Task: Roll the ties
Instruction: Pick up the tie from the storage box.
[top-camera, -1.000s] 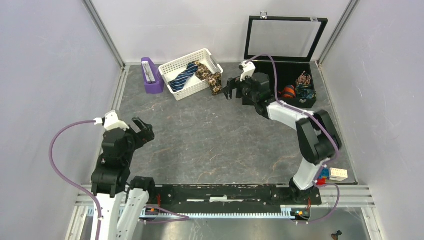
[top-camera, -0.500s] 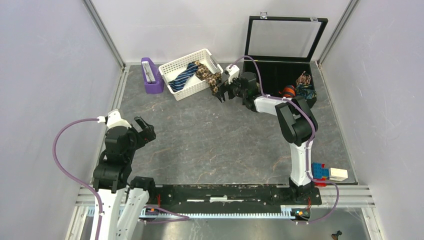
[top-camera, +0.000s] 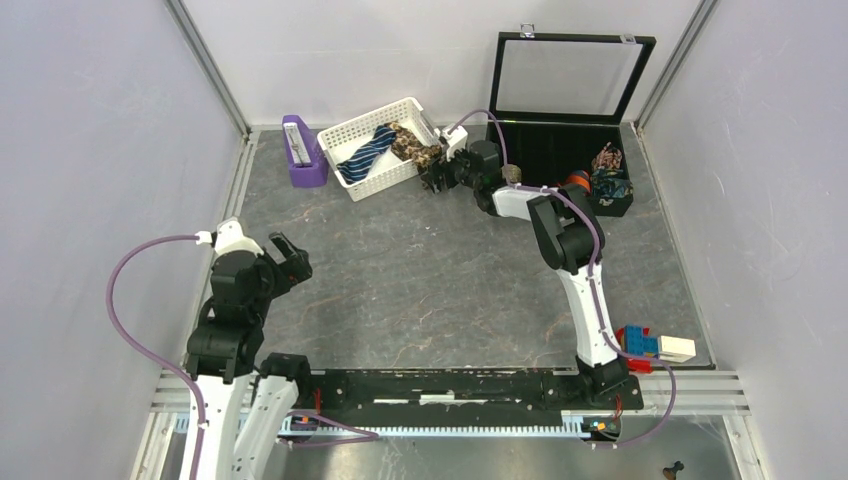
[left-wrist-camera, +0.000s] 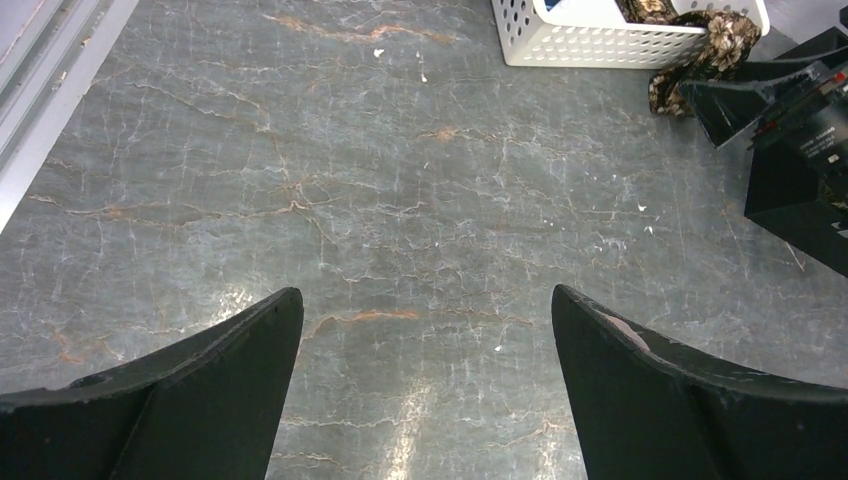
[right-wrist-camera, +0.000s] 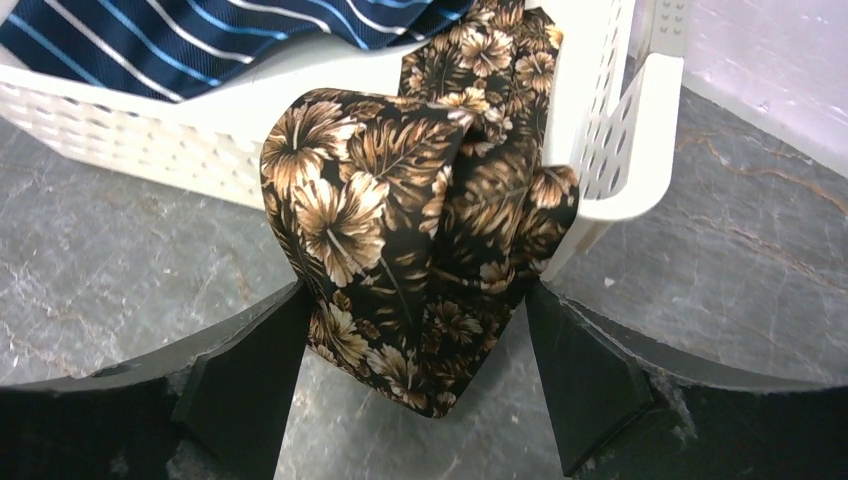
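left fingers (left-wrist-camera: 200, 400): spread | right fingers (right-wrist-camera: 250, 380): spread, flanking brown floral tie (right-wrist-camera: 420, 250) draped over basket (right-wrist-camera: 620, 150) rim

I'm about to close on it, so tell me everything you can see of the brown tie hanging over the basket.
The brown tie is soft-looking fabric, dark with tan and cream leaves and flowers. It starts inside the white lattice basket beside the navy striped tie, drapes over the rim at a corner and hangs outside in loose folds toward the grey tabletop. The right claw stands open astride the hanging part; whether its fingers touch the fabric is unclear.
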